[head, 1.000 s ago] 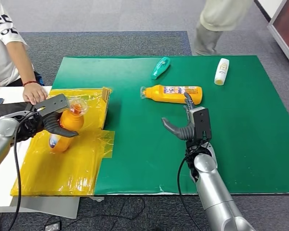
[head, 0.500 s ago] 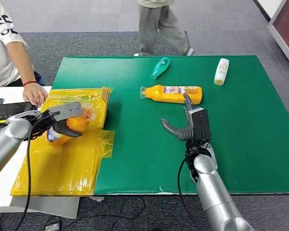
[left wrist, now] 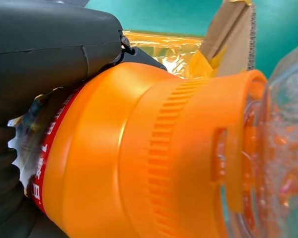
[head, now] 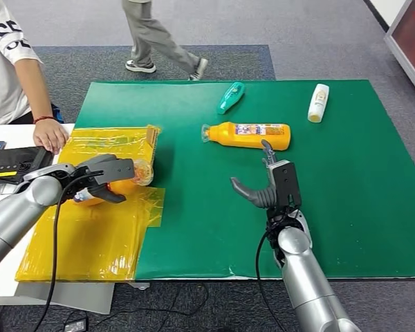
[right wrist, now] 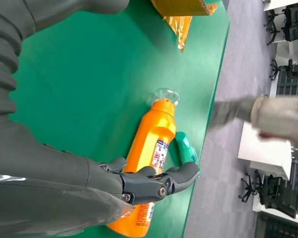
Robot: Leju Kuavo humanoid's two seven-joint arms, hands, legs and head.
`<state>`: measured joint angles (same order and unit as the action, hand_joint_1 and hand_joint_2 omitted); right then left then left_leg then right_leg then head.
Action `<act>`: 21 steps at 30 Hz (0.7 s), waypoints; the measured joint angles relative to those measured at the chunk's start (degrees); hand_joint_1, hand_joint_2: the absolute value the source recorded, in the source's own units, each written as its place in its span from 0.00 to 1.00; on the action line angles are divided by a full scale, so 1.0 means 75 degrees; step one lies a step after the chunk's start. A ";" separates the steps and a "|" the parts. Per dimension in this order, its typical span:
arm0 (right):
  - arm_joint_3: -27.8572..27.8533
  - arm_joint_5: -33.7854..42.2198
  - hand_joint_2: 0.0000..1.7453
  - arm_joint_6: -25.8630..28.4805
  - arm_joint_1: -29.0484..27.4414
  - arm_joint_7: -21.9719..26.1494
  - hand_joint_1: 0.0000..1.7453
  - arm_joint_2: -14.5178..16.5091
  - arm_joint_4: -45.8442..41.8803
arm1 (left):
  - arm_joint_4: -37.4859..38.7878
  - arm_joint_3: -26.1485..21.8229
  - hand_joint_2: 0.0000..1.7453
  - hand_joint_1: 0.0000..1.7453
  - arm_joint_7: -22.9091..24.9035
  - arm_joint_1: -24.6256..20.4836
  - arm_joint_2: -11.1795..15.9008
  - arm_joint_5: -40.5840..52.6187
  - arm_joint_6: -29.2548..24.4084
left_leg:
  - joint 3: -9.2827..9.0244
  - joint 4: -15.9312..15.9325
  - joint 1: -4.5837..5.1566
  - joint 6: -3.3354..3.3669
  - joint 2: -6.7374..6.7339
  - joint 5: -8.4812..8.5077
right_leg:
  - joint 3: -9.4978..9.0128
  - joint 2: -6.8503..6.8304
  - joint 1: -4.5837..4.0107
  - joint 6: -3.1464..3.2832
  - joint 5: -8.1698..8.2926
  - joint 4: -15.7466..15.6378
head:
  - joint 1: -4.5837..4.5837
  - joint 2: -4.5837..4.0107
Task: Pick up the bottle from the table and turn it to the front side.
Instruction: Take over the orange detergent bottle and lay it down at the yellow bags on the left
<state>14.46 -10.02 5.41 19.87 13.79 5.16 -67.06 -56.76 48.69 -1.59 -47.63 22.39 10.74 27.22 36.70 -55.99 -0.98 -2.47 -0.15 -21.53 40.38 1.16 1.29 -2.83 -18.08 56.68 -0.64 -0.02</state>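
My left hand [head: 98, 176] grips an orange bottle [head: 123, 185] just above the yellow film [head: 90, 235]. The bottle lies nearly level, its clear cap [head: 142, 171] pointing toward the green mat. Close up in the left wrist view, the bottle's orange shoulder [left wrist: 140, 158] sits under my dark fingers [left wrist: 46, 44], with a red-edged label at the grip. A second orange bottle [head: 250, 135] lies on its side on the mat. My right hand [head: 268, 187] hovers open just in front of it; the right wrist view shows that bottle [right wrist: 155, 144] beyond the spread fingers [right wrist: 140, 183].
A teal bottle [head: 230, 97] and a white bottle [head: 318, 102] lie at the back of the green mat [head: 351, 194]. A seated person's hand [head: 50, 133] rests on the white table beside a black device [head: 12, 160]. Another person [head: 158, 41] walks behind the table.
My left hand has tipped the orange bottle from tilted upright to nearly level and shifted it right and lower. The walking person moved left. My right hand barely moved.
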 joint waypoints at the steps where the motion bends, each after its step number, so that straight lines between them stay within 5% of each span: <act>1: -0.0001 -0.0012 1.00 -0.0004 0.0000 0.0000 0.00 0.0000 0.0000 | -0.0023 -0.0005 1.00 1.00 -0.0009 0.0016 -0.0003 -0.0015 -0.0020 | 0.0000 0.0000 0.0000 0.0000 0.0000 0.0000 | 0.0000 0.0000 0.0000 0.0000 0.0000 0.0000 | -0.0001 -0.0001; 15: -0.0001 -0.0090 1.00 -0.0017 -0.0010 -0.0003 0.00 0.0000 0.0000 | -0.0453 -0.0371 1.00 0.98 -0.0132 0.0333 -0.0046 -0.0243 -0.0166 | 0.0002 0.0000 0.0000 0.0005 0.0000 0.0003 | -0.0002 -0.0001 0.0000 -0.0001 0.0001 0.0000 | 0.0000 -0.0001; 19: -0.0001 -0.0093 1.00 -0.0039 -0.0012 -0.0003 0.00 0.0000 0.0000 | -0.0493 -0.0458 1.00 0.14 -0.0130 0.0388 -0.0059 -0.0252 -0.0144 | 0.0002 0.0000 0.0000 0.0005 0.0000 0.0003 | -0.0001 -0.0001 0.0000 -0.0001 0.0001 0.0000 | 0.0000 0.0000; 21: -0.0001 -0.0093 1.00 -0.0047 -0.0013 -0.0003 0.00 0.0000 0.0000 | -0.0493 -0.0483 1.00 0.10 -0.0129 0.0405 -0.0063 -0.0257 -0.0139 | 0.0002 0.0000 0.0000 0.0005 0.0000 0.0003 | -0.0002 -0.0002 0.0000 -0.0001 0.0001 0.0000 | 0.0001 0.0000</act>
<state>14.45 -10.72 5.06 19.77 13.77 5.16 -67.06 -60.46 45.07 -2.56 -44.59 21.92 8.81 26.17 36.72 -55.99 -0.98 -2.44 -0.15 -21.51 40.36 1.15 1.30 -2.83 -18.07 56.68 -0.64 -0.02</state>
